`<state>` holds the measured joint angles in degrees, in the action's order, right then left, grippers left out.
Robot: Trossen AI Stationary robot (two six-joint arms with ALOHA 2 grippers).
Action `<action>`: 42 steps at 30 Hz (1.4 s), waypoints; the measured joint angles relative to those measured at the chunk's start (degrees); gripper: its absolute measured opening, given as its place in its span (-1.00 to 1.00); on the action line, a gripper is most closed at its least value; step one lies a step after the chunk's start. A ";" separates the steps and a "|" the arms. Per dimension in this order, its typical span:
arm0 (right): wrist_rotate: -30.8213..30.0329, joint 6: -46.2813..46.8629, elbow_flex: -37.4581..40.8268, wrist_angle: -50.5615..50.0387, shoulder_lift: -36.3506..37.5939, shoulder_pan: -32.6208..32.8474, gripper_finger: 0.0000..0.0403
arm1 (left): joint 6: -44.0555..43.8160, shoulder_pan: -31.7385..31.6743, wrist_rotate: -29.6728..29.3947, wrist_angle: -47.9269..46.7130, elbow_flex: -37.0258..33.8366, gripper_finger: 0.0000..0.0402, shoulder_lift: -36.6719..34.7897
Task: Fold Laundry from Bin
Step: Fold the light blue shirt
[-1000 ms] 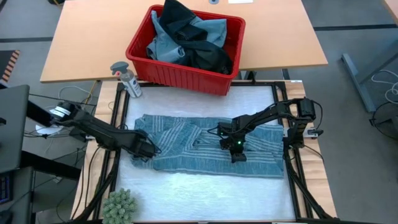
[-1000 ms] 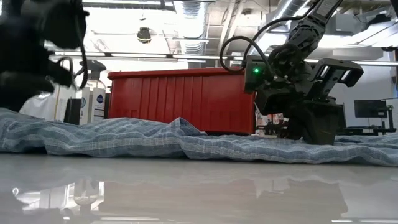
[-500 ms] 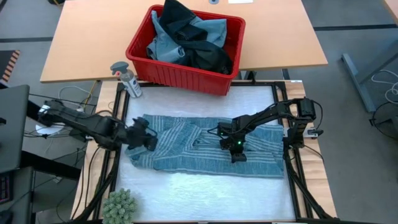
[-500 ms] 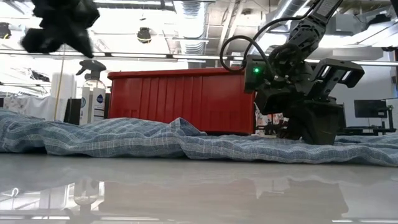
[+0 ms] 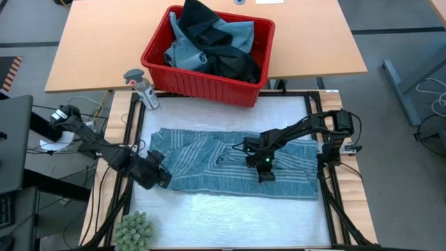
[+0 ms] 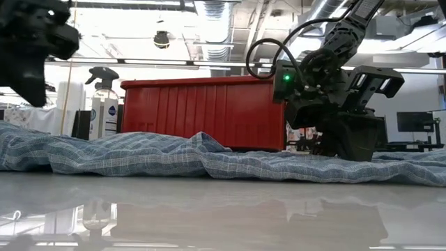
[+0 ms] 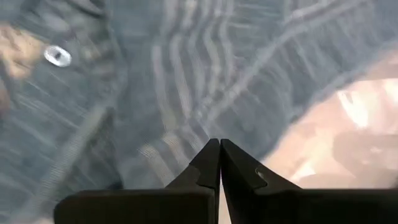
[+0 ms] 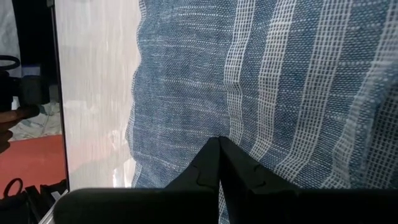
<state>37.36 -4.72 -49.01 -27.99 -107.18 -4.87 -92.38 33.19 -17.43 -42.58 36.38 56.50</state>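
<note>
You've got both claws clenched on nothing: left gripper [image 5: 159, 176] over the striped garment's [image 5: 209, 157] left edge, right gripper [image 5: 266, 169] pressed on its right half, remaining laundry [image 5: 209, 42] in the red bin [image 5: 202, 88].

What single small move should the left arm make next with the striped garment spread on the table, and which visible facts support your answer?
Probably lower the left gripper, open it, and pinch the near-left edge of the striped garment. Its fingers are shut on nothing, above that corner. The right gripper is shut and presses down on the cloth's right half, so that side looks anchored for a fold. More laundry waits in the red bin.
</note>
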 joint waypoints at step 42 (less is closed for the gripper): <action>1.94 -1.73 0.16 -0.04 0.81 -0.17 -0.81 | -20.05 10.86 -2.76 -1.73 -5.96 -1.00 -8.02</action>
<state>39.30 -6.44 -48.85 -28.03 -106.37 -5.04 -112.43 44.05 -20.19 -44.31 30.42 48.49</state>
